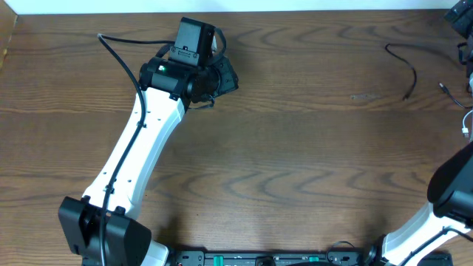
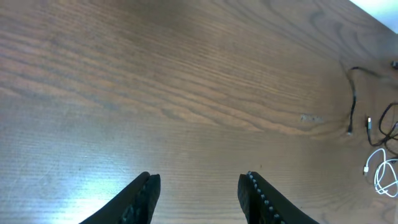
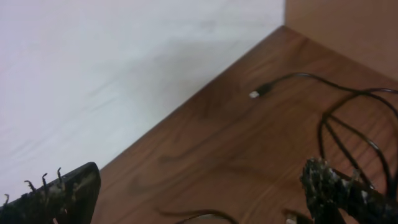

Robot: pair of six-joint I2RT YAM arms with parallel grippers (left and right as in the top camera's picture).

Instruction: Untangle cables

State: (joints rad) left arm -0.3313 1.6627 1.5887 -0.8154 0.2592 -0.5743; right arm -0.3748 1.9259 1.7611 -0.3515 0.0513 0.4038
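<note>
The wooden table (image 1: 295, 162) fills the room's middle. The left arm (image 1: 140, 148) reaches toward 11 o'clock, and its left gripper (image 2: 199, 199) is spread apart over bare wood, gripping nothing. The right gripper (image 3: 199, 193) gapes wide, with nothing between its fingers. The black cable (image 1: 411, 70) lies at 2 o'clock. The white cable (image 1: 467, 122) curls at 3 o'clock, right by the edge.

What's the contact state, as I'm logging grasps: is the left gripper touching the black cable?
Apart. The left wrist view shows bare table between the open left gripper and the black cable.
</note>
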